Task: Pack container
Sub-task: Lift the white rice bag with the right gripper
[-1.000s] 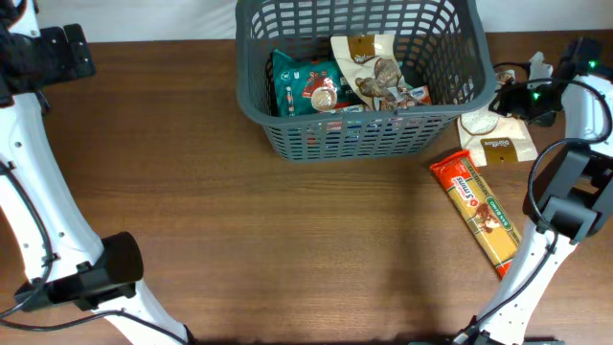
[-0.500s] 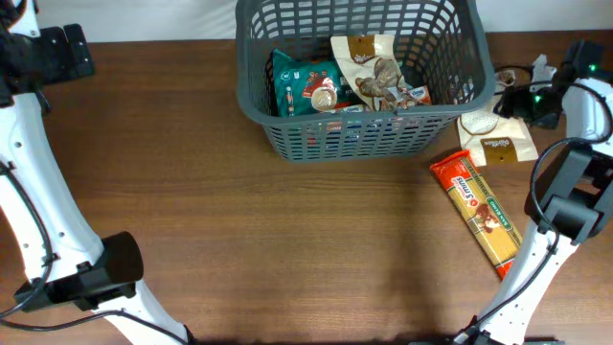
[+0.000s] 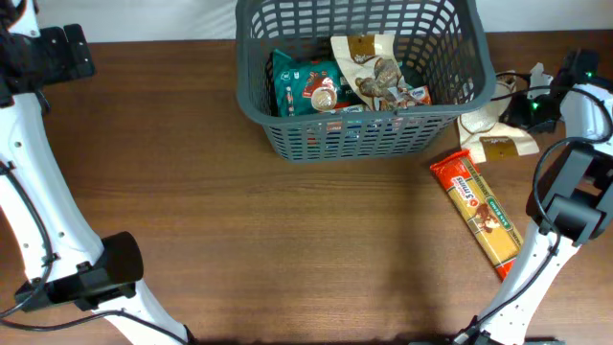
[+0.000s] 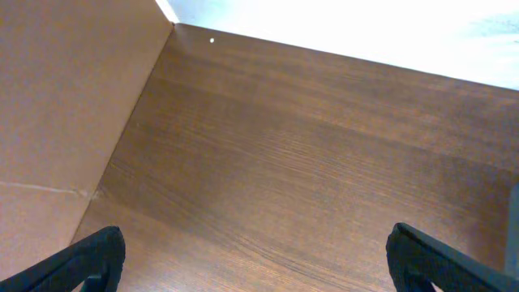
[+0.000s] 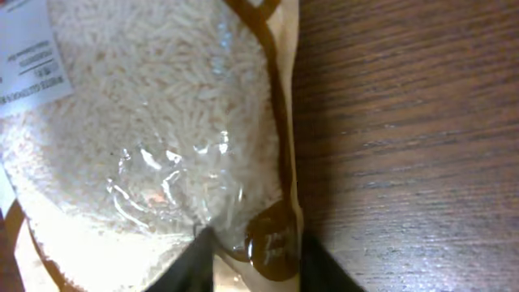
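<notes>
The container [image 3: 251,105], a dark grey lattice basket, stands at the table's back middle. A teal packet [image 3: 305,84] and a white-and-brown packet [image 3: 374,67] lie inside it. Just right of the basket is a clear bag of white rice [image 3: 487,134] with brown trim. My right gripper [image 3: 522,103] is shut on that bag's edge. In the right wrist view both fingers pinch the brown edge of the rice bag [image 5: 146,122] at my right gripper [image 5: 259,261]. My left gripper [image 4: 255,264] hangs open over bare wood at the far left, holding nothing.
An orange spaghetti packet [image 3: 479,206] lies at an angle in front of the rice bag on the wooden table [image 3: 287,240]. The left arm [image 3: 48,53] stays at the back left corner. A white wall edge [image 4: 365,24] borders the table's rear.
The right gripper's jaws have closed onto the rice bag's edge. The bag has bunched up and shifted slightly. The left arm has not moved.
</notes>
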Action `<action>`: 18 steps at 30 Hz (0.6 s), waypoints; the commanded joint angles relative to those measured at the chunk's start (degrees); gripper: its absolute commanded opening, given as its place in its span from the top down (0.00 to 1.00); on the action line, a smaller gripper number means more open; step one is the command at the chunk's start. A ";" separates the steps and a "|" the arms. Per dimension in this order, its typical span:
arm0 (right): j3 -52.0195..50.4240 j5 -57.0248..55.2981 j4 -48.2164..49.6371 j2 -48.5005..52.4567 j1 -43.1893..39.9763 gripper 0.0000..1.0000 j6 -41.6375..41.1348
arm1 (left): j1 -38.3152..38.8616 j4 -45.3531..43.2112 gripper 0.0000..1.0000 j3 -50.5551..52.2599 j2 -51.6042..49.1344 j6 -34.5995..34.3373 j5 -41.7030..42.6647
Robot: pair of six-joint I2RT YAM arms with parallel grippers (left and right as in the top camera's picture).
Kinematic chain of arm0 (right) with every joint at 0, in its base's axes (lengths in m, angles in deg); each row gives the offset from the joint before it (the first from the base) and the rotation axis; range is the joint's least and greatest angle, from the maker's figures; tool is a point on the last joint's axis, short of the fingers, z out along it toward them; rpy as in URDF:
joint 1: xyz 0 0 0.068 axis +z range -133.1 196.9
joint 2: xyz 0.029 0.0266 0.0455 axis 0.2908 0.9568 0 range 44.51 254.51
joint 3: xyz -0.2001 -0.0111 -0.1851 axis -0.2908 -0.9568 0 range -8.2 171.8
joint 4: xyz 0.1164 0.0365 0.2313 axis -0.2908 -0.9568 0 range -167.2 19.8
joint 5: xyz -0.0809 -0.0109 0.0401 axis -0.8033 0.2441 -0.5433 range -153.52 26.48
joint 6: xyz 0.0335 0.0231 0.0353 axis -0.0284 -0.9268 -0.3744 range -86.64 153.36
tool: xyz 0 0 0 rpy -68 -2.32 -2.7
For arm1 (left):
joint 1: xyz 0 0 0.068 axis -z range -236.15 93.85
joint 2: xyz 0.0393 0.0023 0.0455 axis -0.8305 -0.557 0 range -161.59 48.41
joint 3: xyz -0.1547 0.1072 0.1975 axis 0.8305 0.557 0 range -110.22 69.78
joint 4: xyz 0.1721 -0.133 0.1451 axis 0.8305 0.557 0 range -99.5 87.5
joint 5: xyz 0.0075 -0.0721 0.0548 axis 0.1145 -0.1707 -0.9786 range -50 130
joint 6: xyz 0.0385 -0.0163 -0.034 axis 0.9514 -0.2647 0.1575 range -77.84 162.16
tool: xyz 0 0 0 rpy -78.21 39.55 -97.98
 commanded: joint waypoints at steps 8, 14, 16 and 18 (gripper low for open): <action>-1.49 1.90 -0.39 1.60 -0.85 0.96 -5.29 | -0.20 0.02 0.01 0.24 -0.28 -0.79 -0.22; 2.58 7.39 -3.41 1.55 -3.15 0.96 -5.92 | -0.20 0.02 0.01 0.24 -0.28 -0.79 -0.22; 5.03 8.85 -5.29 1.46 -3.93 0.96 -5.95 | -0.20 0.02 0.01 0.24 -0.28 -0.79 -0.22; 7.89 10.73 -7.17 1.18 -4.63 0.96 -5.92 | -0.22 0.02 0.01 0.24 -0.28 -0.79 -0.22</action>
